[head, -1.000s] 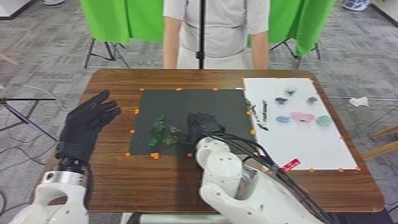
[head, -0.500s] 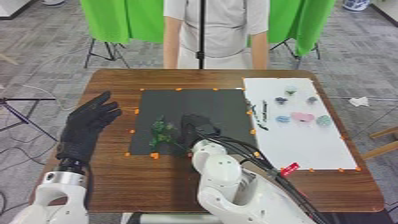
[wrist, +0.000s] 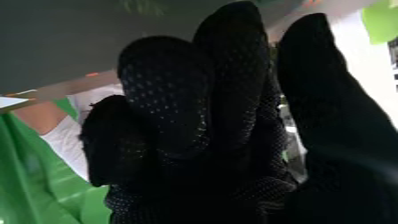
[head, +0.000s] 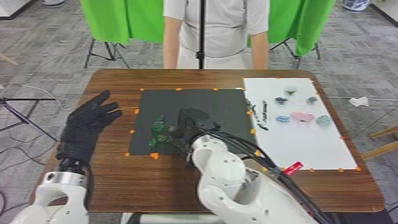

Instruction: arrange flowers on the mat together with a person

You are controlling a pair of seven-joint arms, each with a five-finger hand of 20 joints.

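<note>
At eight o'clock on the dark mat (head: pixel 229 100) lies the greenery (head: pixel 159 131), beside my right hand (head: pixel 195 118), fingers nearly closed, so I judge this stem-placing, calling for a clean lift, then perhaps the pink flower (head: pixel 303 117) at three o'clock.

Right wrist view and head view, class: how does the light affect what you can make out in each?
Right wrist view: the right robot hand is almost a black silhouette against washed-out white glare; head view: light looks soft and fairly even, the white mat is bright, and that dark robot hand nearly merges with the dark mat.
</note>
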